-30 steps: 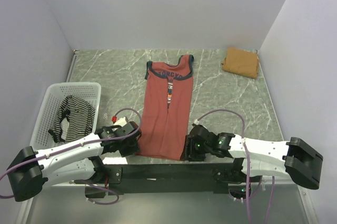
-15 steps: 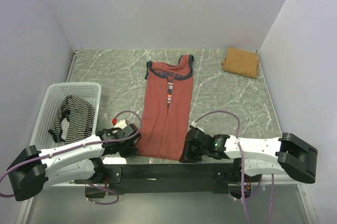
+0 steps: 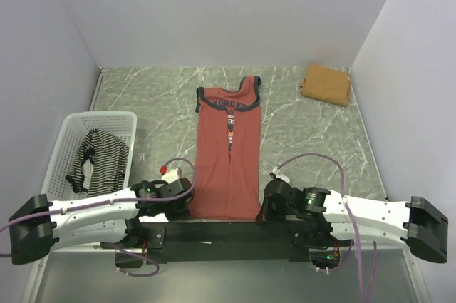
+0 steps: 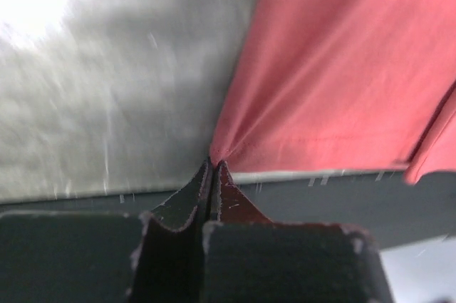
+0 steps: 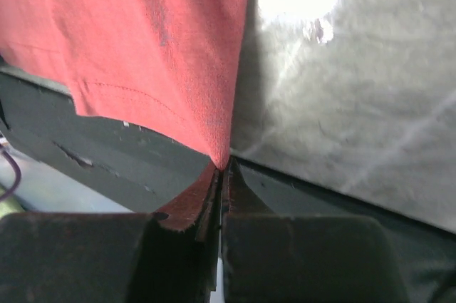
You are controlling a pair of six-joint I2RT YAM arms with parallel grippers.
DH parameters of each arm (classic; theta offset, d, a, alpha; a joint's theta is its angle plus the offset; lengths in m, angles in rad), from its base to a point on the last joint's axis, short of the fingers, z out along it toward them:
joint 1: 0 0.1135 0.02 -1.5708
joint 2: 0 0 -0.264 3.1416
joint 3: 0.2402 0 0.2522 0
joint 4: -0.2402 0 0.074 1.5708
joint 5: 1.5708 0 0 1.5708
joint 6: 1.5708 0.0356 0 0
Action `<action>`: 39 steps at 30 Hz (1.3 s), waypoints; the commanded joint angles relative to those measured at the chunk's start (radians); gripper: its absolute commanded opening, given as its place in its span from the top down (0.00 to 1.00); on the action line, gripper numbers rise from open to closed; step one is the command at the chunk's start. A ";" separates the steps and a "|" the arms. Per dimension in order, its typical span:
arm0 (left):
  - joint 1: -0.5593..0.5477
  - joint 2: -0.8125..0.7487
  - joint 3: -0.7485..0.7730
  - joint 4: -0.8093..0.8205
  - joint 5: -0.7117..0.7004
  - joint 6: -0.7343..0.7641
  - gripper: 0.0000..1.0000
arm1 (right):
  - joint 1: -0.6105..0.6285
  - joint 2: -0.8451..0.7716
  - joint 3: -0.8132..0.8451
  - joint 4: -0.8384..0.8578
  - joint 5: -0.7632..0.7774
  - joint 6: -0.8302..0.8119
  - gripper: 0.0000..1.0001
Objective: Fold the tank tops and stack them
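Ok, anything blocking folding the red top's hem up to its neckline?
Nothing visible. The left tool and right tool grip the hem corners of the rust-red cloth tank top; the white mesh basket and folded tan cloth top lie off to either side.

from above, the near hem corners of the rust-red top (image 3: 228,160) vanish under the left gripper (image 3: 179,204) and right gripper (image 3: 265,210). its chest print is too small to read. the striped top (image 3: 100,153) lies bunched in the basket (image 3: 103,115), its outline lost in folds. both wrist views cut the red cloth off at their edges, and in the left one the table (image 4: 85,68) is smeared with blur.
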State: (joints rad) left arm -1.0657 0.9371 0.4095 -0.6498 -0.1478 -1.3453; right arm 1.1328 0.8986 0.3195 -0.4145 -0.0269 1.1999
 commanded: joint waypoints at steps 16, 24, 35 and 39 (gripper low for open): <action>0.121 0.087 0.330 0.007 -0.084 0.159 0.99 | -0.079 0.074 0.323 -0.167 0.142 -0.175 1.00; 0.242 0.155 0.367 0.122 -0.046 0.241 0.99 | -0.299 0.178 0.441 -0.104 0.110 -0.348 1.00; 0.565 0.567 0.714 0.367 0.056 0.460 0.99 | -0.626 0.575 0.815 -0.007 -0.028 -0.583 1.00; 0.647 0.893 0.954 0.409 0.140 0.543 0.76 | -0.718 0.850 1.070 -0.053 -0.068 -0.625 0.86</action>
State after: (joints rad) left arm -0.4633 1.6817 1.2243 -0.3489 -0.0814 -0.9016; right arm 0.4667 1.6123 1.2385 -0.4725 -0.0631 0.6537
